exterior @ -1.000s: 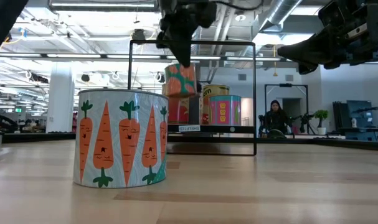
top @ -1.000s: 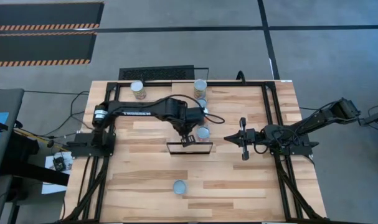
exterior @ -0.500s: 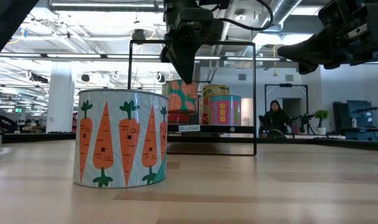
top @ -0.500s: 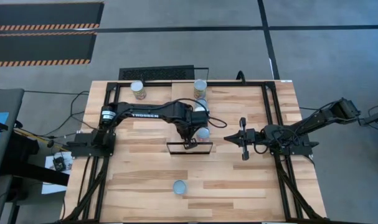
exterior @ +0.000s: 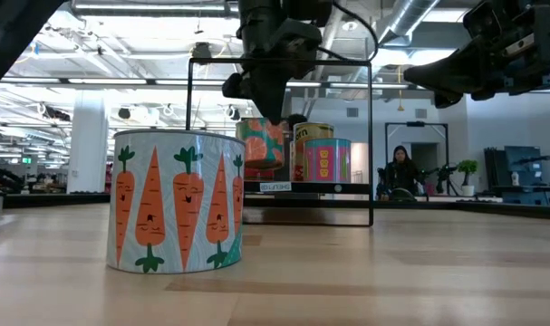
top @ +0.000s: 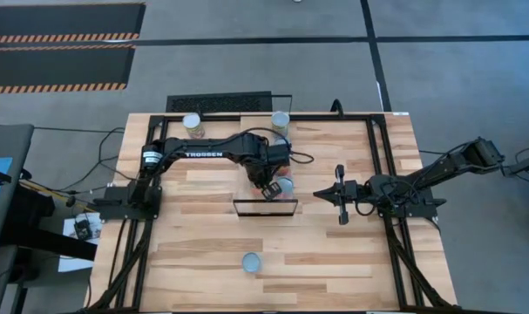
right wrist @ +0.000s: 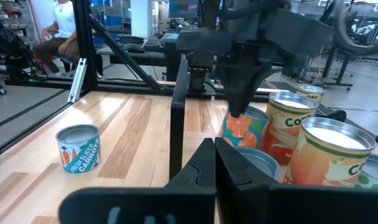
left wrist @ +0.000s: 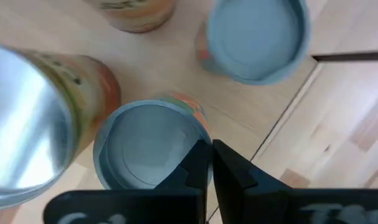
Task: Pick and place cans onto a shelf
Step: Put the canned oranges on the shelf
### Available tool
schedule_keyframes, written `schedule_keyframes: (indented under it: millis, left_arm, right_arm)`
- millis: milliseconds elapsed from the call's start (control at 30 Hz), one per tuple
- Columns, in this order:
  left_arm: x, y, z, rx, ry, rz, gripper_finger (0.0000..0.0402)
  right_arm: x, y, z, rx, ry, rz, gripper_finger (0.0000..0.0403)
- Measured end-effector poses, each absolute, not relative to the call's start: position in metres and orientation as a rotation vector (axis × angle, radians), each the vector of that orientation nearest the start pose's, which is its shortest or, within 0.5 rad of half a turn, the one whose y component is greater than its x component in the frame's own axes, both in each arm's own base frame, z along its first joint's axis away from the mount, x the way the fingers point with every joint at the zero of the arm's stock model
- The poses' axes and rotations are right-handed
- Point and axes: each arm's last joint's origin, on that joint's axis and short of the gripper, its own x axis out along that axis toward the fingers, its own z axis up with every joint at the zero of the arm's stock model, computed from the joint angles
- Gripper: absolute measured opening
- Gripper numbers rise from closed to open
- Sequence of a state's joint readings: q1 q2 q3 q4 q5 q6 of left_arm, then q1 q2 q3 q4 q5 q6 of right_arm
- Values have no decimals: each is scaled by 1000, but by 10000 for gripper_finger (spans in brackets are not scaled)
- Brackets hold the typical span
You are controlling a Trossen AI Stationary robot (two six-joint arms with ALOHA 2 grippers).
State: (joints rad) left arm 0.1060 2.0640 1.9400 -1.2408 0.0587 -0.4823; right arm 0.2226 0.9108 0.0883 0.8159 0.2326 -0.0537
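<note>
Several cans stand in a cluster just beyond the shelf, a light-wood plank on a thin black frame. My left gripper is shut and points down over a blue-grey-topped, orange-labelled can, which also shows in the low view. Another blue-grey-topped can stands upright beside it near the frame. My right gripper is shut and empty, hovering to the right of the shelf. A carrot-labelled can stands alone near the table's near edge. My left gripper's shut fingertips come from above, pointing down, at the rim of the blue-grey-topped can. The can hangs tilted from my left gripper, held by its rim.
Two more cans stand at the table's far edge. A corn can and a white-topped can crowd the cluster. The carrot can fills the low view's foreground. People sit in the room beyond.
In the low view the orange-labelled can under my left gripper has come down from a raised position to the level of its neighbours. My left gripper has come down with it, shifting slightly toward the near edge and then back toward the far edge.
</note>
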Motion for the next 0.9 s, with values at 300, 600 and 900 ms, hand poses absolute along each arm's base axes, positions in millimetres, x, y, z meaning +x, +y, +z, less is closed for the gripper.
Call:
schedule_keyframes:
  millis: [300,600,900]
  left_arm:
    - [412,54,271,-697,1327,374,0]
    - [410,67,271,-776,1304,462,0]
    - [408,65,265,-785,1315,521,0]
  right_arm:
    - [162,30,173,-57,7,-10,8]
    - [162,30,173,-58,6,-10,8]
    - [162,30,173,-58,6,-9,8]
